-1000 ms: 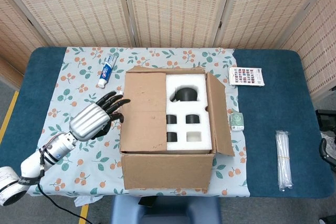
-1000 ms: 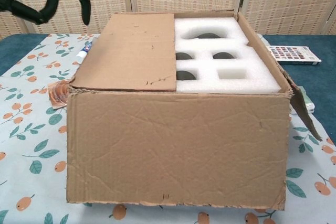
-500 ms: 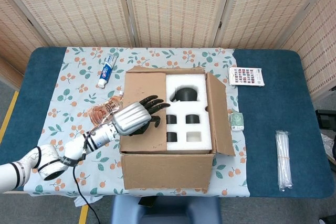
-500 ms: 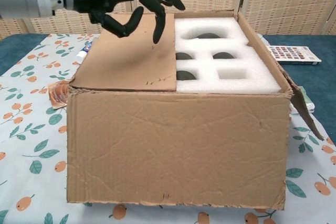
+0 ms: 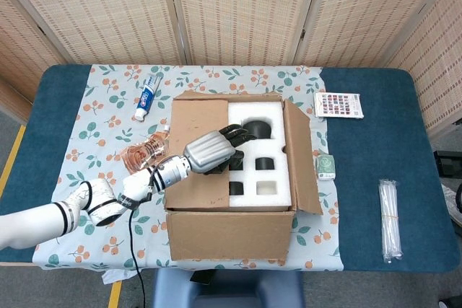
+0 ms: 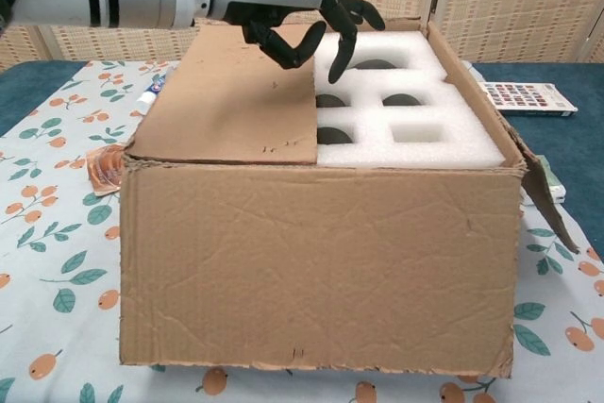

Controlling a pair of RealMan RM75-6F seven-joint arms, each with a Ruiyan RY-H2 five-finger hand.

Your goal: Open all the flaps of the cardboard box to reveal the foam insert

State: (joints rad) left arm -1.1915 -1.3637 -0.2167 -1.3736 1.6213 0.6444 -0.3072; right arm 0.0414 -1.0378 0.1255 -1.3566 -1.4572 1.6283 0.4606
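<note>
Still-closed left flap [image 5: 200, 151] covers half the foam insert [image 5: 266, 167].

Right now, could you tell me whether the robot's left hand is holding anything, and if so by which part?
Nothing is held. The left hand hovers with fingers half-curled above the free edge of the closed flap, over the foam insert. The right hand is not in view.

Matt creased cardboard box [image 6: 321, 261], white foam insert [image 6: 425, 129], woven screen [image 5: 238, 12]
</note>
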